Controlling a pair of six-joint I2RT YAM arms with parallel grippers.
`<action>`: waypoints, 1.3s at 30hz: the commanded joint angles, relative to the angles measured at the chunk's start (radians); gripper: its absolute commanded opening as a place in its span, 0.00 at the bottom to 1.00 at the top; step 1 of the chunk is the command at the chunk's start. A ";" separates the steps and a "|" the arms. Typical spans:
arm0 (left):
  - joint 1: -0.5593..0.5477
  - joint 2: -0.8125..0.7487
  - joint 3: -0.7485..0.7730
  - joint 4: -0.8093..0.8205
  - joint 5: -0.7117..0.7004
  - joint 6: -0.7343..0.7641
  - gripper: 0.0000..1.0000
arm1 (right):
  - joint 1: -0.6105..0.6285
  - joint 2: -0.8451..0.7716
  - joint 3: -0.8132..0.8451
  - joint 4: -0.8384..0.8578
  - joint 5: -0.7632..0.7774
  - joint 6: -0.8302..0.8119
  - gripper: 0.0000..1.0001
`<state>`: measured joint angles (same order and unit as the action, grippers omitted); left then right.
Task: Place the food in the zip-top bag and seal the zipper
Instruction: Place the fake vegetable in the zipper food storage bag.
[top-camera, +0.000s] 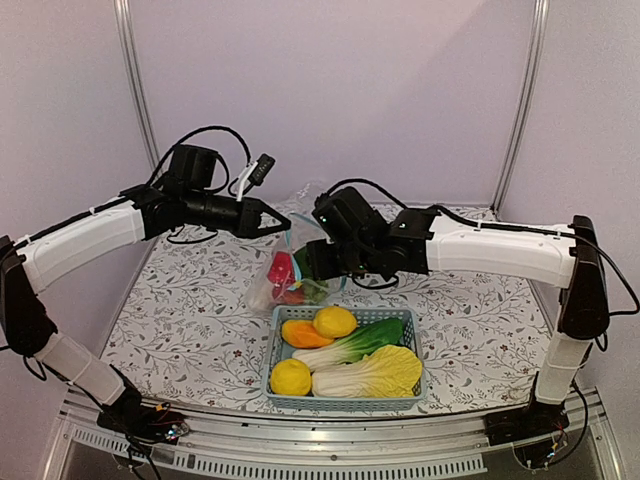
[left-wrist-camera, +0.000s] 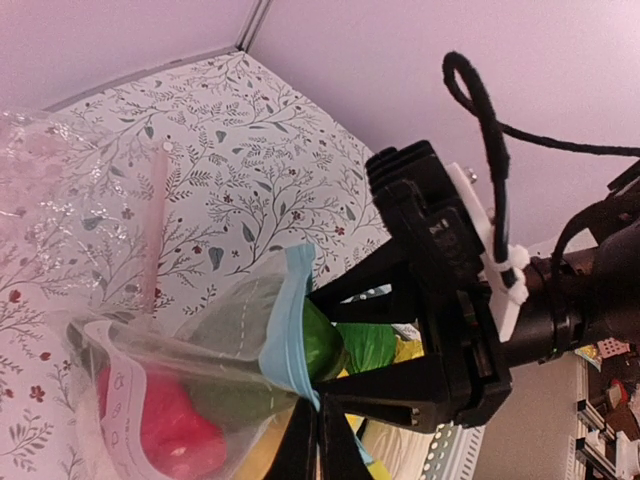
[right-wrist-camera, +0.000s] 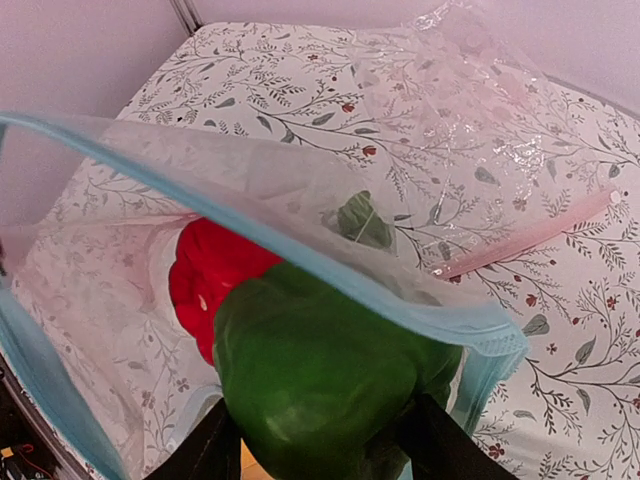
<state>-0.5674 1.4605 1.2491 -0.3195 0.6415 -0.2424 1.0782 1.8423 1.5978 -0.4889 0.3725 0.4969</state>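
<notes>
- ok so the step in hand looks like getting the green pepper (right-wrist-camera: 310, 370) into the zip-top bag (right-wrist-camera: 110, 290). The bag is mid-table, just on the far side of the basket (top-camera: 273, 350), with its mouth lifted up.
- left gripper (top-camera: 282, 222) is pinched tight on the bag's lip, right at the teal zipper (right-wrist-camera: 300, 250), holding the mouth up and open.
- right gripper (right-wrist-camera: 322, 440) is roughly half spread with a finger on each side of the pepper, so it's carrying it. The pepper sits right at the mouth, across the zipper line. I can't tell how much of it is properly inside.
- a red piece of food (right-wrist-camera: 205, 265) is already down in the bag, just beyond the pepper.
- how I'd do it: push the pepper deeper past the strip before letting go, and aim beside the red one so it doesn't roll back out. Open the fingers slowly and back out along the same line so they don't snag the plastic.
- the left side needs to keep that lip taut, otherwise I'd guess the teal edge folds over the pepper.
- plenty left in the basket: two lemons (top-camera: 334, 321), an orange piece (top-camera: 303, 334), a leafy green one (top-camera: 365, 340) and a pale cabbage (top-camera: 370, 372). Zipper isn't sealed yet.
</notes>
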 joint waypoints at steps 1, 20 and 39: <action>-0.002 -0.044 0.010 0.019 0.010 0.014 0.00 | -0.043 0.012 -0.022 -0.030 0.075 0.105 0.54; -0.006 -0.031 0.012 0.026 0.037 0.002 0.00 | -0.059 0.113 0.100 -0.039 0.054 0.106 0.67; 0.000 -0.039 0.013 0.006 -0.025 0.014 0.00 | -0.059 -0.147 -0.022 0.002 -0.171 -0.032 0.85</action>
<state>-0.5682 1.4456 1.2491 -0.3202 0.6235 -0.2420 1.0245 1.7992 1.6093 -0.4984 0.2573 0.5056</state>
